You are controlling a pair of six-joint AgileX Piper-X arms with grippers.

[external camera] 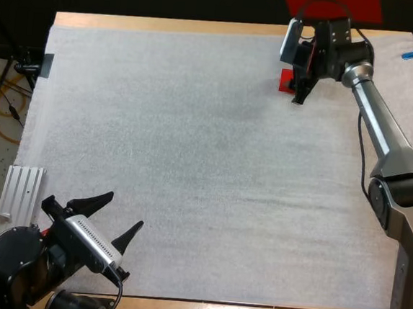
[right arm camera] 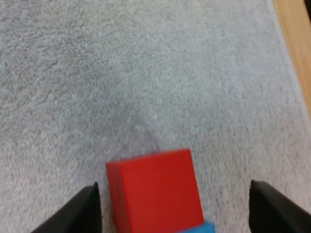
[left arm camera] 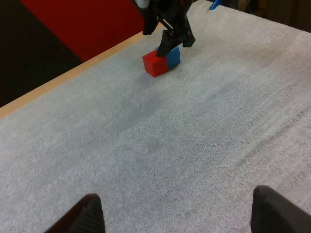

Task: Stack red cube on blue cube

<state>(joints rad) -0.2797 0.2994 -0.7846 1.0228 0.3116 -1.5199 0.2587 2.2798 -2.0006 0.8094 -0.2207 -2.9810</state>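
We see the wooden counter [external camera: 167, 25] running across the high view, with the white mat [external camera: 191, 167] covering nearly all of it. Our right arm [external camera: 382, 134] reaches from the right edge of the frame to the upper right, and our left arm [external camera: 16, 268] sits in the lower left corner. A ribbed metal plate [external camera: 22, 190] lies at the mat's left edge, its near end hidden by the left arm.

The right pincer [external camera: 298, 96] points down at the mat in the upper right of the frame, near the mat's far edge. It is released. In the right wrist view its fingers [right arm camera: 82, 211] stand wide apart, and the red cube [right arm camera: 155, 191] lies on the mat between them, touching neither. The left pincer [external camera: 125, 210] is released too, spread over bare mat well apart from the cubes.

The red cube and the blue cube [left arm camera: 174, 56] rest side by side on the mat with their faces touching, and the red one is not on the blue. In the left wrist view the right pincer hangs over them.

In the high view the right pincer hides the blue cube and only part of the red. In the right wrist view a thin blue sliver shows against the red cube, the rest cut off. From the left wrist view we cannot tell how high the tips hang above the cubes.
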